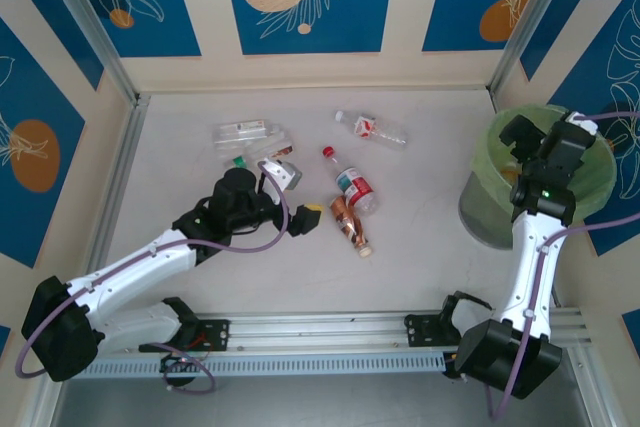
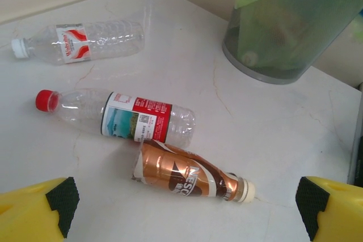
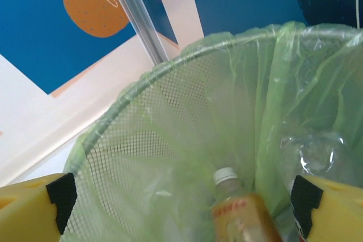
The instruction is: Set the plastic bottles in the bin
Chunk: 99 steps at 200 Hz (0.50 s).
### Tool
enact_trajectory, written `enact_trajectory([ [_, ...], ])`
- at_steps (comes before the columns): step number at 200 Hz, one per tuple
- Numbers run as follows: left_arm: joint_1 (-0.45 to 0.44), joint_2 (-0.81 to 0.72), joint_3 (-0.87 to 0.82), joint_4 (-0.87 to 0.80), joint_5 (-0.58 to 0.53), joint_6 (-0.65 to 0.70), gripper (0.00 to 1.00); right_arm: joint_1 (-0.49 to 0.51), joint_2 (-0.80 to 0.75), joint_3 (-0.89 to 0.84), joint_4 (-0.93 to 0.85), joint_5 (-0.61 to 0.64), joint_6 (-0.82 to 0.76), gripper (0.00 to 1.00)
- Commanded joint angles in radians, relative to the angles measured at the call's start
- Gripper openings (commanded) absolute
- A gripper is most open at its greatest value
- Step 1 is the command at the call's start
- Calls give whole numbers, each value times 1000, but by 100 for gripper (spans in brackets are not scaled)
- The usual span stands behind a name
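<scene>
From the top view I can't make out much of the right claw (image 1: 531,143): it hangs over the bin (image 1: 481,213) at the right edge of the frame, and its dark wrist covers part of the green liner (image 1: 500,152). Its own camera looks down into the bin (image 3: 170,69), where an amber bottle (image 3: 240,209) with a white cap is cut off by the bottom edge and a clear bottle (image 3: 313,152) blurs into the liner at lower right. The yellow fingers (image 3: 34,205) sit at the two bottom corners, spread wide with nothing between them. The right arm rises steeply from its base. The left arm stretches toward mid-frame, its wrist hiding part of the crushed bottles (image 1: 245,134) at upper left. The left claw (image 1: 310,214) is also spread and empty (image 2: 186,205), just beside the brown bottle (image 2: 187,174), which touches the red-capped bottle (image 2: 125,118). The white-capped bottle (image 2: 79,42) lies apart on the table (image 2: 272,134).
</scene>
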Motion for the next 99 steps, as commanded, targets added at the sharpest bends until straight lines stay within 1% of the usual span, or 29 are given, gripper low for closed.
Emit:
enact_trajectory([
  [1, -10, -10, 35, -21, -55, 20, 100, 15, -18, 37, -67, 10, 4, 100],
  [25, -10, -22, 31, -26, -132, 18, 100, 30, -28, 41, -78, 26, 5, 100],
  [51, -11, -20, 45, -58, -185, 16, 100, 45, -23, 73, -110, -50, 6, 99],
  [78, -10, -7, 73, -108, -249, 4, 100, 82, -44, 86, -122, -28, 9, 100],
  [99, -9, -7, 83, -133, -300, -14, 100, 103, -67, 92, -120, -50, 17, 100],
])
